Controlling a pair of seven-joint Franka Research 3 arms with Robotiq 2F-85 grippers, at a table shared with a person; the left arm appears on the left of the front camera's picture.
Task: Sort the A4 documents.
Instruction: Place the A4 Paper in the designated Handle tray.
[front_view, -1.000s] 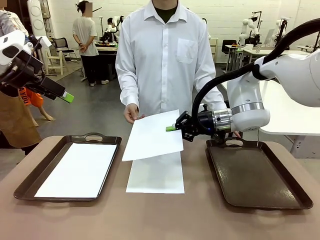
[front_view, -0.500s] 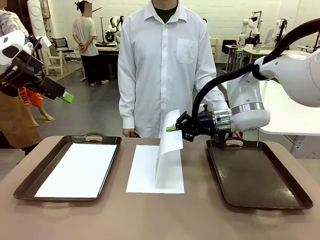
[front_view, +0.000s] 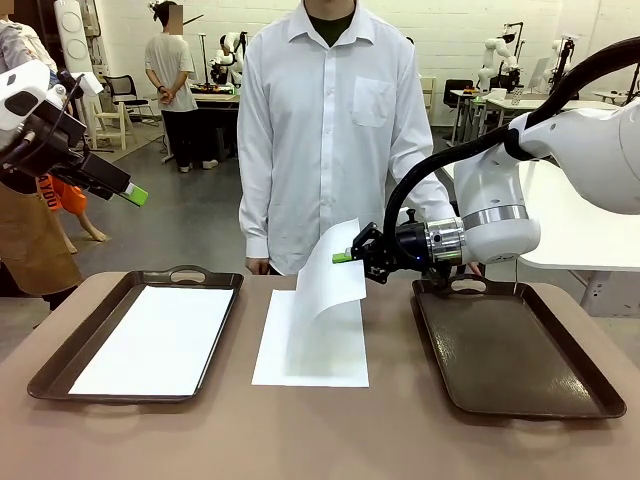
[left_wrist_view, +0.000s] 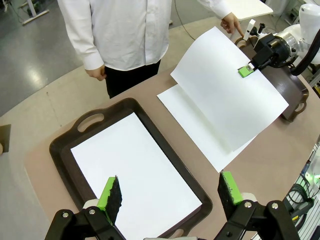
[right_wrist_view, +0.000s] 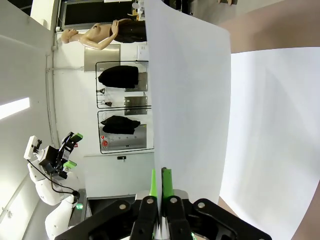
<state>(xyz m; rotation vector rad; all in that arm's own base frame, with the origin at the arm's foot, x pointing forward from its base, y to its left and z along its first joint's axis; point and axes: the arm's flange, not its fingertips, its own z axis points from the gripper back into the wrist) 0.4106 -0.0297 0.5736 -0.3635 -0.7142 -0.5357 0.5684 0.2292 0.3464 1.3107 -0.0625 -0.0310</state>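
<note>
R gripper (front_view: 345, 257) is clamped on the lifted sheet (front_view: 335, 270). Its green pads are pressed together on the sheet's right edge, above the table's (front_view: 300, 440) middle, toward the far edge. The lifted sheet is carried clear of the table at the grip, curved & tilted. Its lower part is hung down toward the flat sheet (front_view: 310, 355); whether the two touch can't be told.

The flat sheet is laid at the table's centre, between the two trays, long sides running near-to-far.

L tray (front_view: 50, 375) is set along the table's left edge, handle toward the far edge. A tray sheet (front_view: 155, 340) is laid flat inside it, within the rim.

R tray (front_view: 515, 350), dark brown w/ a bare floor, is set along the right edge. Its far handle is partly covered by the R arm's wrist.

All 3 sheets are seen as plain blank white.

L gripper (front_view: 136, 194) is held high over the table's left side, fingers spread wide apart w/ nothing between them. In the L wrist view its pads are framed over the L tray's near end.

A person in a white shirt is stood at the far edge, behind the lifted sheet. One hand (left_wrist_view: 95, 74) is kept low by the hip, the other hand (left_wrist_view: 231, 22) is seen near the R tray's far end.
</note>
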